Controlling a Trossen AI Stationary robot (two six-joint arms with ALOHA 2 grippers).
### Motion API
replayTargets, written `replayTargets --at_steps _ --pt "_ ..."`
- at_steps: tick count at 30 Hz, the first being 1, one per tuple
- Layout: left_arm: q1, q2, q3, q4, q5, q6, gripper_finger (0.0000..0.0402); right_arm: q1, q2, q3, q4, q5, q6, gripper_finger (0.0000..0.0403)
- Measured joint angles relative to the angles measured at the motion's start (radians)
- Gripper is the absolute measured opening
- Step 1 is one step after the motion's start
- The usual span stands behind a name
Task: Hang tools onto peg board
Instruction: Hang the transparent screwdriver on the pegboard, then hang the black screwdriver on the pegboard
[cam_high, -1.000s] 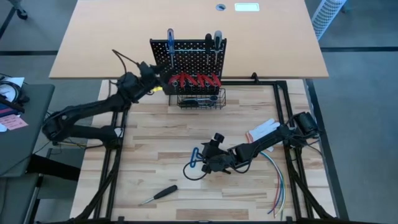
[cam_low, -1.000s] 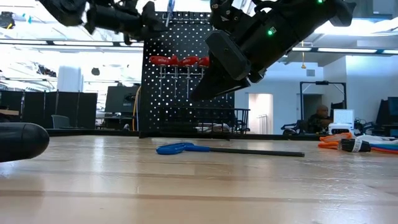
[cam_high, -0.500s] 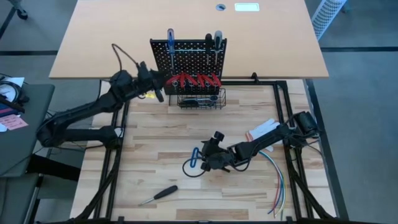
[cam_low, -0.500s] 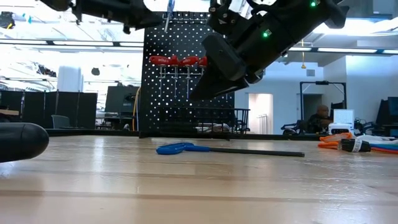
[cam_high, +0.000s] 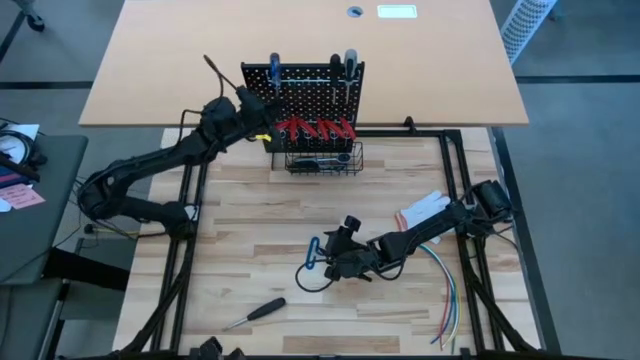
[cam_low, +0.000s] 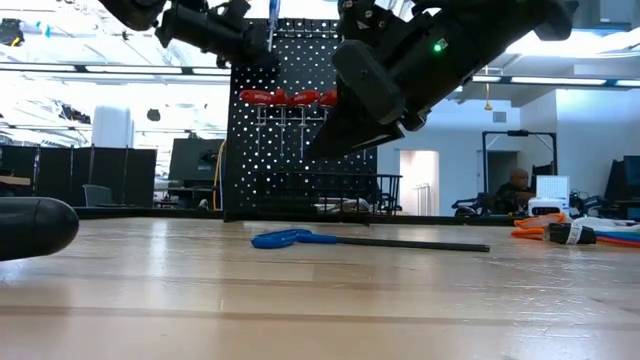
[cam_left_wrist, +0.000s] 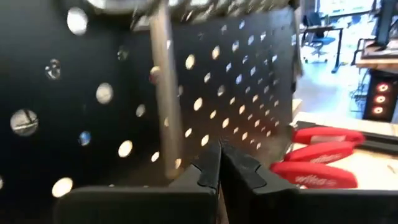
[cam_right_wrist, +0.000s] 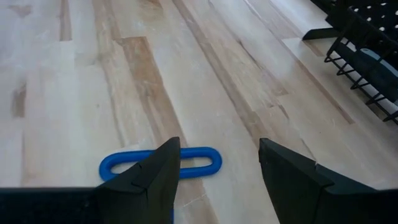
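Note:
The peg board stands upright at the table's far side. Red-handled hex drivers hang on it, screwdrivers sit in its rings, and a wire basket is at its base. My left gripper is shut with nothing in it, close to the board's left part, beside a hanging metal shaft. A blue-handled hex key lies flat on the table. My right gripper hovers open above its blue loop. A black-handled screwdriver lies near the front edge.
A bundle of coloured wires and a white packet lie at the table's right. A large tan tabletop stands behind the peg board. Bare wood lies between the hex key and the basket.
My left gripper has stayed by the peg board's left part, ending a little farther and nearer the board. My right gripper has stayed over the hex key.

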Motion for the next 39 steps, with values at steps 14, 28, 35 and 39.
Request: replayTargets --at_steps 14,28,35,39 --pt "-0.042 -0.103 0.002 -0.25 0.025 0.071 0.0001 -0.002 0.0 0.0 -0.004 -0.001 0.002 0.0219" --pt "-0.723 -0.385 -0.234 -0.637 -0.35 0.043 0.0 -0.002 0.0 0.0 -0.002 -0.005 0.002 0.0219" --pt "-1.163 -0.282 -0.286 -0.727 -0.408 -0.261 0.0001 -0.002 0.0 0.0 0.027 -0.008 0.001 0.0219" --pt "-1.259 -0.207 -0.26 -0.724 -0.224 -0.451 0.0026 -0.004 0.0 0.0 0.027 -0.008 -0.001 0.0219"
